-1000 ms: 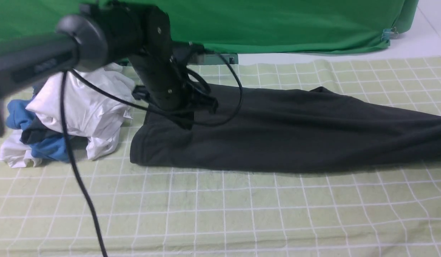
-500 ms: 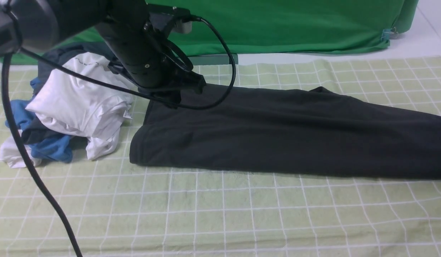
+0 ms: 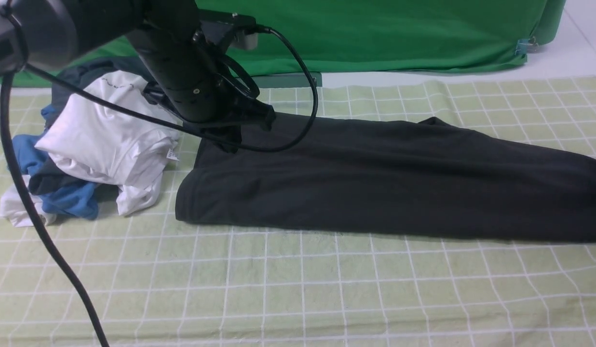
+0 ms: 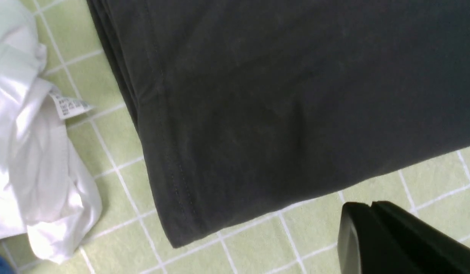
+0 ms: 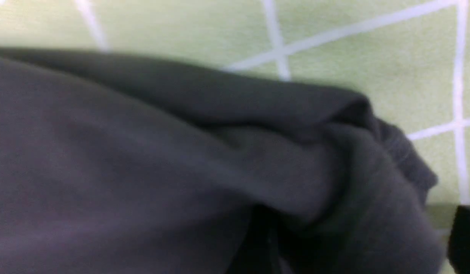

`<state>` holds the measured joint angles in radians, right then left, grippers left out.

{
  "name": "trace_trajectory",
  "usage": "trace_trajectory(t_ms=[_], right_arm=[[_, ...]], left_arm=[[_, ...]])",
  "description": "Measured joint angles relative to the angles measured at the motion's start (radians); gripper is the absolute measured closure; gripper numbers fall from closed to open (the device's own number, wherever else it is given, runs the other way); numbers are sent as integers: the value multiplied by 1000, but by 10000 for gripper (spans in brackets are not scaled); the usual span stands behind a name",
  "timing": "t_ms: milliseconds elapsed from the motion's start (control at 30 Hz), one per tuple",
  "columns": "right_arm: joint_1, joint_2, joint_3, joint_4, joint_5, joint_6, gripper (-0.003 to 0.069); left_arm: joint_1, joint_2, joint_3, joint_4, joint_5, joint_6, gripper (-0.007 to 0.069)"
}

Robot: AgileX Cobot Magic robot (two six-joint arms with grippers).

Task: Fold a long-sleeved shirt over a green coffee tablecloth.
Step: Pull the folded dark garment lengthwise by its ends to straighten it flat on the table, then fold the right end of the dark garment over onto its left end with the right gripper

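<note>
Two arms on this rig; only the left arm shows in the front view. The long-sleeved shirt (image 3: 375,178) lies flat on the green coffee tablecloth (image 3: 327,289), folded into a long black band that runs from left to right. Its stitched left end sits just beside a pile of white, blue and dark garments (image 3: 100,144). A narrow strip of gridded cloth shows between them, so they are not touching. The shirt's right end runs off the frame edge. Several layers are stacked along its left end in the left wrist view. The left gripper (image 4: 372,213) hangs above the far left corner of the shirt. Its jaws are pressed together with nothing between them and are clear of the fabric. A black cable (image 3: 307,82) loops from the arm over the shirt. A white care label (image 4: 69,106) sticks out of the white garment. The right gripper is outside the front view. Its wrist camera is filled by blurred, bunched black fabric over the tablecloth. Its jaws stand wide; I cannot tell whether cloth lies between them. A plain green sheet (image 3: 375,33) hangs behind the tabletop.
</note>
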<state>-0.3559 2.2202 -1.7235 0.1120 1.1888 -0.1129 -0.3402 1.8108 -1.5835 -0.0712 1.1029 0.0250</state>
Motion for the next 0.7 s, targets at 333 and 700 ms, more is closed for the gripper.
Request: trace_trajectory(t_ms=[333,700], right_arm=[[-2,9,-2,84,0,-128,431],[-10,-61,-47,-55,30,-63,608]], left_arm=[[0,0,0,-46,-3,0,613],[0,-117,1,21,19,-47,613]])
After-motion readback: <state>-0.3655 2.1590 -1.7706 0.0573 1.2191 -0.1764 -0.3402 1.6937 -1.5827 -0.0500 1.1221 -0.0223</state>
